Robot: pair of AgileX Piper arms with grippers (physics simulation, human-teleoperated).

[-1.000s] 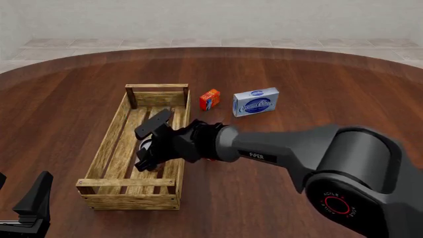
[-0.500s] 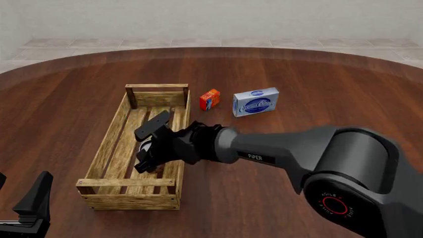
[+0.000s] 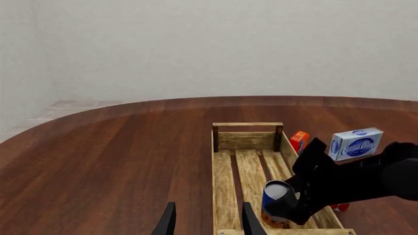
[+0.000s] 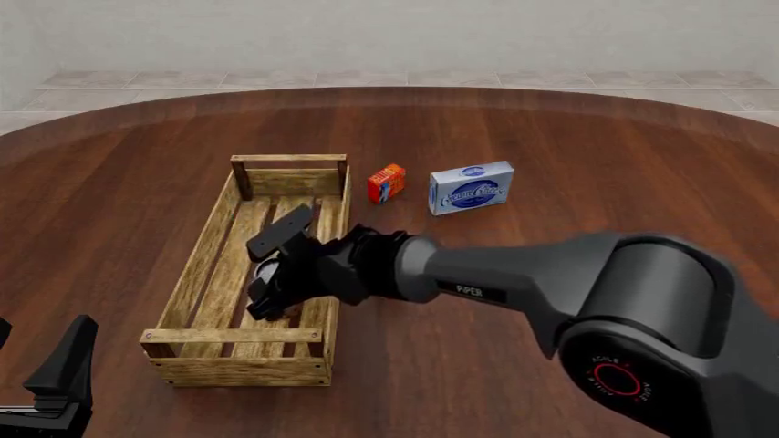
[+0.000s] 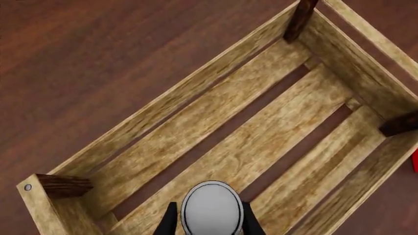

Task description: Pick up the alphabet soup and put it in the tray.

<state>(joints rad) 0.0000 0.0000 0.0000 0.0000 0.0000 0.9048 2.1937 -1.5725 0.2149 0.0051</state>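
The alphabet soup [image 3: 277,201], a blue can with an orange lower band and a silver top, is held upright inside the tray [image 4: 204,246], low over the slats near its right wall. My right gripper [image 4: 270,272] is shut on the can, one finger on each side. In the right wrist view the silver top [image 5: 211,208] sits between the fingers [image 5: 171,221] above the tray's slats [image 5: 261,142]. I cannot tell whether the can touches the bottom. My left gripper [image 4: 61,376] is open and empty at the near left, short of the tray [image 3: 248,126].
A small orange box [image 4: 386,182] and a white-and-blue box [image 4: 470,188] stand just right of the tray's far end. Something red [image 3: 338,207] peeks out below my right arm, outside the tray's right wall. The right arm [image 4: 524,274] crosses that wall.
My right gripper has sunk a little lower and slightly left inside the tray with the can in it. The left arm has not moved.
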